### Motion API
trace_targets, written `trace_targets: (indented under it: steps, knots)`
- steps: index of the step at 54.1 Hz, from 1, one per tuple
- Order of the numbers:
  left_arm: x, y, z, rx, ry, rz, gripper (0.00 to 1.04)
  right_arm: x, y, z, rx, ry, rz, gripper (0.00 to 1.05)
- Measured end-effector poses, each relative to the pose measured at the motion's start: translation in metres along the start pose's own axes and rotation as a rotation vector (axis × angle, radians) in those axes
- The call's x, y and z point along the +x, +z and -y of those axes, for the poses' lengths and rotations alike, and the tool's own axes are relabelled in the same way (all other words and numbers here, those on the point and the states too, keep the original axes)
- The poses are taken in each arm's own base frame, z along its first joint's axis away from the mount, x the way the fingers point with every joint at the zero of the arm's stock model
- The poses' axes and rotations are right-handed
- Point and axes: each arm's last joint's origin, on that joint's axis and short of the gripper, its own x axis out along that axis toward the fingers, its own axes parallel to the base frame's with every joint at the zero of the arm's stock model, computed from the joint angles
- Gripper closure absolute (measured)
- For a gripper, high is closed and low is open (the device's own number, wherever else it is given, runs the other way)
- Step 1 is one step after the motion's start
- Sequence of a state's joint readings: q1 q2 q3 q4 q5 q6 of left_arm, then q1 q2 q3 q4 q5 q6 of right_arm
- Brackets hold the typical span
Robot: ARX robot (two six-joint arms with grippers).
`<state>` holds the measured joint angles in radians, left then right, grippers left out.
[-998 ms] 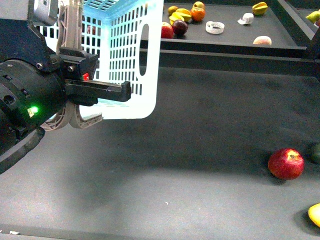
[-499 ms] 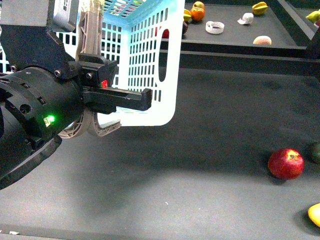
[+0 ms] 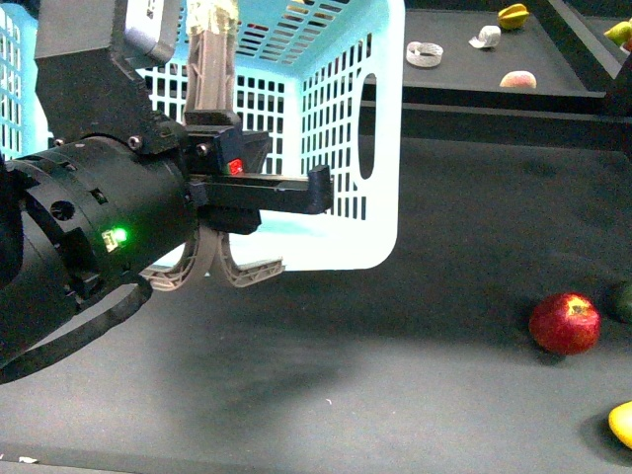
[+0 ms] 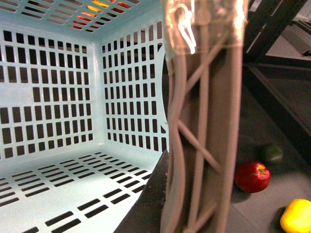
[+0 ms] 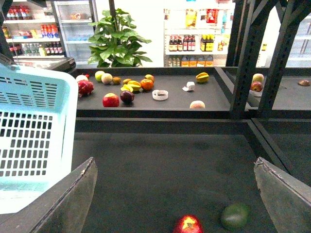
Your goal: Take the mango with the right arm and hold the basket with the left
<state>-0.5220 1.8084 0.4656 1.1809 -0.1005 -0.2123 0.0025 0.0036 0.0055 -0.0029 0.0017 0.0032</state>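
Observation:
The mango point(image 3: 622, 423) is a plain yellow fruit cut off by the frame edge at the near right of the dark table; it also shows in the left wrist view point(image 4: 296, 216). It is out of the right wrist view. My left gripper point(image 3: 212, 30), on the bulky black arm with a green light, is shut on the near wall of the pale blue basket point(image 3: 341, 148) and holds it off the table. One finger point(image 4: 204, 121) stands against the basket wall point(image 4: 58, 121). My right gripper point(image 5: 175, 194) is open and empty, above the table on the near side of a red apple point(image 5: 187, 224).
The red apple point(image 3: 565, 323) and a dark green fruit point(image 3: 622, 301) lie just beyond the mango. A raised back shelf point(image 5: 175, 104) carries several fruits and a white ring. Black frame posts point(image 5: 245, 53) stand at the right. The basket point(image 5: 34, 136) hangs left of my right gripper.
My left arm has carried the basket to the right, so it now hides most of the back shelf's fruits. The apple and mango have not moved.

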Motion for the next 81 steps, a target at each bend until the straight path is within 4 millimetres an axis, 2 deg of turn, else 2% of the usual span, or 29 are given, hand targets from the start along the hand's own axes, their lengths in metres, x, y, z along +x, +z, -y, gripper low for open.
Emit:
trace_targets:
  steps: [22,41,81]
  knots:
    - [0.007,0.005,0.022,0.025,-0.124,0.008,0.99,0.0,0.0,0.0,0.0,0.0,0.0,0.08]
    - [0.009,0.003,0.017,0.038,-0.074,0.004,0.99,0.0,0.0,0.0,0.0,0.0,0.0,0.08]
    - [0.009,0.003,0.017,0.037,-0.079,0.003,0.99,0.0,0.0,0.0,0.0,0.0,0.0,0.08]
